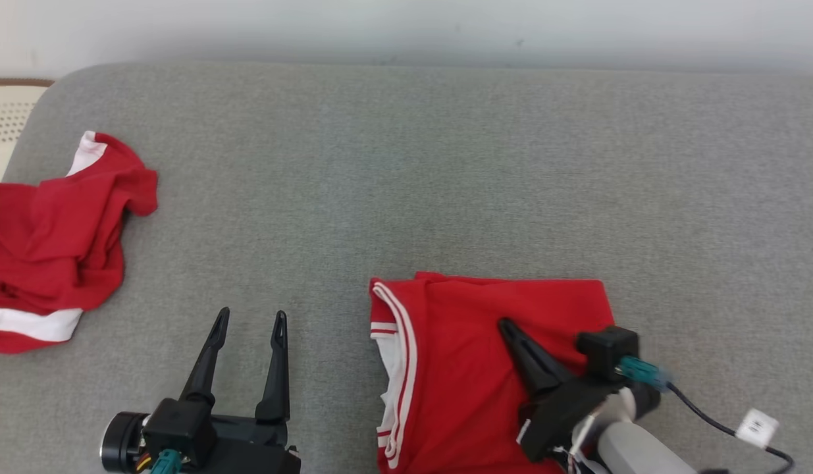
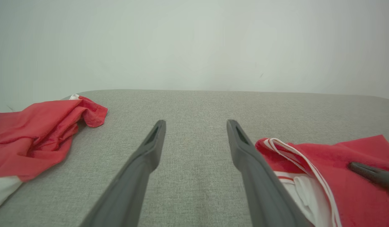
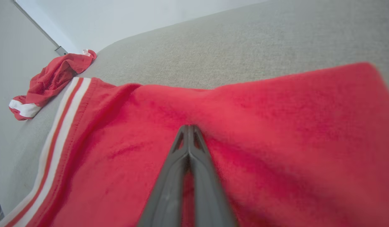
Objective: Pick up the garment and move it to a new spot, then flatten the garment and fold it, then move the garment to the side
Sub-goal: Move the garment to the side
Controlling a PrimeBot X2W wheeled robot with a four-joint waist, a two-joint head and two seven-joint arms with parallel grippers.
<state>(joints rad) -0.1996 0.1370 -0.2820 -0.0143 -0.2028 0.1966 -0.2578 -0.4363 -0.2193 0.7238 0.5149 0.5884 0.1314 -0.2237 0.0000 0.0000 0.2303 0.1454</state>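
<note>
A folded red garment (image 1: 465, 368) with white stripes along its left edge lies on the grey cushion (image 1: 445, 164) at the lower centre-right. My right gripper (image 1: 505, 324) is shut, its two fingers pressed together, tips resting on top of the red cloth (image 3: 276, 126) near its middle. In the right wrist view the fingertips (image 3: 188, 127) touch the fabric with no fold visibly pinched between them. My left gripper (image 1: 250, 320) stands open over bare cushion, just left of the garment's striped edge (image 2: 295, 151), holding nothing.
A second red and white garment (image 1: 51, 250) lies crumpled at the far left of the cushion, near its edge. A pale woven surface (image 1: 8, 112) shows beyond the top left corner. A wall runs behind the cushion. A black cable with a white tag (image 1: 755, 426) trails from my right wrist.
</note>
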